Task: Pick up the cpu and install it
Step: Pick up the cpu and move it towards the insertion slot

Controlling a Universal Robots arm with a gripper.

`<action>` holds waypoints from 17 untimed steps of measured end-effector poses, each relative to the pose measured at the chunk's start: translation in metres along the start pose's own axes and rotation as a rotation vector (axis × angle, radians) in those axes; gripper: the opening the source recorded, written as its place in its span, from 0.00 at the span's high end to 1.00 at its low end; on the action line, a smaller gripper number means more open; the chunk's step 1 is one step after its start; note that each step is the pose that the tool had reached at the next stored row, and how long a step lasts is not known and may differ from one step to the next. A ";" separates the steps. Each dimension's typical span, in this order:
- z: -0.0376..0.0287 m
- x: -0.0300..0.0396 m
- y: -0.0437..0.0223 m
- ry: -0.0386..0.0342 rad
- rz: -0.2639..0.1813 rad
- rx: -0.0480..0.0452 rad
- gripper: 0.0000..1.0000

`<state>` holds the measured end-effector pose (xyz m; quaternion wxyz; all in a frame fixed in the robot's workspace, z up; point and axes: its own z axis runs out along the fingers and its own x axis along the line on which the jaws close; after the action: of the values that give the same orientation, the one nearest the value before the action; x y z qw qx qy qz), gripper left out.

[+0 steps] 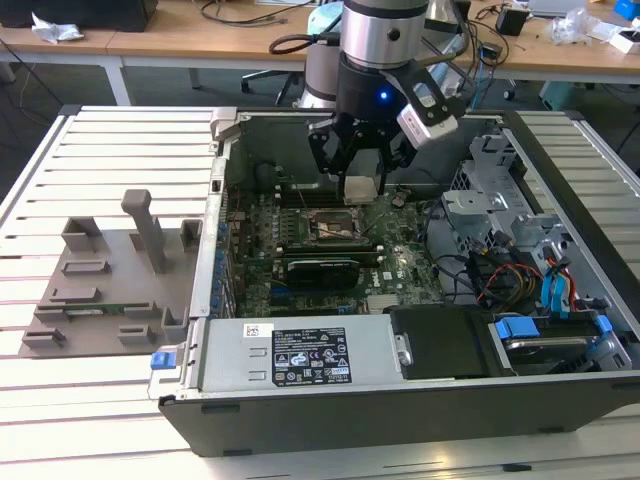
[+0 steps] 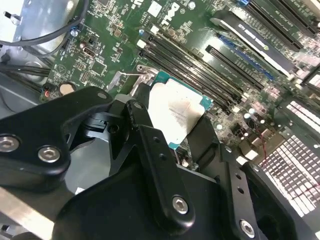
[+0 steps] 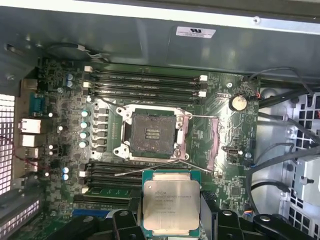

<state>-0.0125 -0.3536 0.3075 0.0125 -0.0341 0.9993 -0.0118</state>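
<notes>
A: State of the gripper?
B: Fingers clamped on two opposite edges of the cpu, held flat with the silver top facing up.
A: Location?
B: Hanging above the motherboard inside the case, just beside the open socket and not seated.

We are counting one cpu | we are counting one tool | we are logging one dark socket | one computer case | one grey fixture plate | one round coin cell | one black expansion card | one slatted worktop
</notes>
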 end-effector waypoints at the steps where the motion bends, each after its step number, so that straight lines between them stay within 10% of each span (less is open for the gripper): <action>1: 0.0019 -0.0003 0.0004 0.0001 0.000 0.0001 0.45; 10: 0.0098 -0.0011 0.0206 0.0005 0.000 0.0059 0.45; 17: 0.0098 -0.0011 0.0220 0.0006 0.000 0.0075 0.45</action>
<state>-0.0126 -0.3318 0.2972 0.0124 -0.0343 0.9992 -0.0156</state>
